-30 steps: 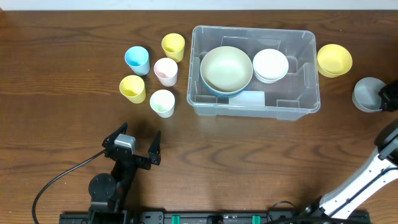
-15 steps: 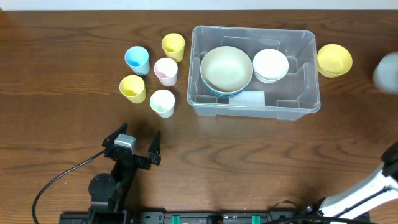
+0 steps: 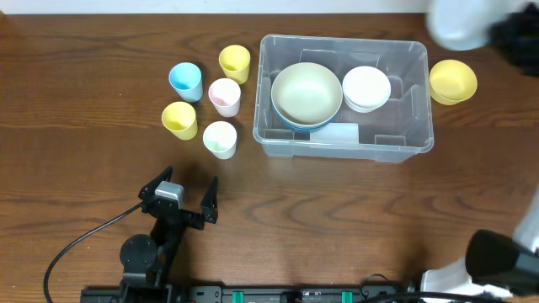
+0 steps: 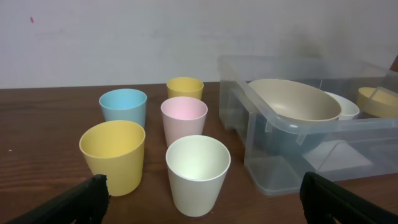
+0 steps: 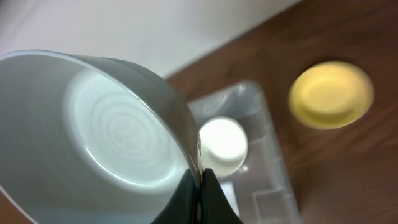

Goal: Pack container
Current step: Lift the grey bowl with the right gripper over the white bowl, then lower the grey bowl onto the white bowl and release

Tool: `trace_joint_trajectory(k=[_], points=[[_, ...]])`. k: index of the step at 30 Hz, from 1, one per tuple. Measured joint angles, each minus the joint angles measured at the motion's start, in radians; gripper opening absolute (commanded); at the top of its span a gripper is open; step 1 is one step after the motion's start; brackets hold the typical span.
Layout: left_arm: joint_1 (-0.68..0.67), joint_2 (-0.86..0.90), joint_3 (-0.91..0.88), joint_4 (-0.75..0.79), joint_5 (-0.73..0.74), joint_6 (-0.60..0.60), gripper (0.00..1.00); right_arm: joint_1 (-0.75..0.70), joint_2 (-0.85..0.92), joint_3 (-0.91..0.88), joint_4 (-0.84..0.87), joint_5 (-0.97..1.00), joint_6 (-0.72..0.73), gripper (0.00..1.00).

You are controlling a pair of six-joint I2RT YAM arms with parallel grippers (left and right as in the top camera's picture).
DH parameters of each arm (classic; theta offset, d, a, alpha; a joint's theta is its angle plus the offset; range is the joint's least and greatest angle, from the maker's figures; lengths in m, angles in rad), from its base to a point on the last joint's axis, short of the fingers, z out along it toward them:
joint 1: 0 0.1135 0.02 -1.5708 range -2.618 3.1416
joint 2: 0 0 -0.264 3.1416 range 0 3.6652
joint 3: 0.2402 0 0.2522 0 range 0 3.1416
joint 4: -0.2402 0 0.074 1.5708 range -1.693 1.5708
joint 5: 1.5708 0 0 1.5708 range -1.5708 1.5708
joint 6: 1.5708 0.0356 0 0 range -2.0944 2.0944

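Right gripper (image 5: 198, 185) is pinched tight on the rim of a grey bowl (image 5: 93, 130), up in the air by the far right corner of the container (image 3: 344, 40). That container sits mid-table with a beige bowl (image 3: 306, 93) and a white bowl (image 3: 366, 87) inside. Left gripper (image 3: 187, 189) sits wide open near the front edge, holding nothing.

The right gripper (image 5: 199, 185), pinching the grey bowl (image 3: 459, 23) by its rim, has lifted it from the right edge of the table (image 3: 354, 219) toward the far right corner, near the container (image 3: 337, 150)
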Motion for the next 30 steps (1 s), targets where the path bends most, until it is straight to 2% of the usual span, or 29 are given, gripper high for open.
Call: trace_joint_trajectory(k=[4,9,19,30], points=[[0.0,0.0,0.0,0.0,0.0,0.0,0.98,0.145,0.097,-0.003,-0.032,0.094,0.0,0.01],[0.0,0.0,0.0,0.0,0.0,0.0,0.98,0.219,0.217,-0.007,-0.045,0.15,0.005,0.01],[0.0,0.0,0.0,0.0,0.0,0.0,0.98,0.22,0.377,-0.008,-0.05,0.208,0.016,0.01],[0.0,0.0,0.0,0.0,0.0,0.0,0.98,0.216,0.456,-0.011,-0.048,0.259,0.016,0.01]])
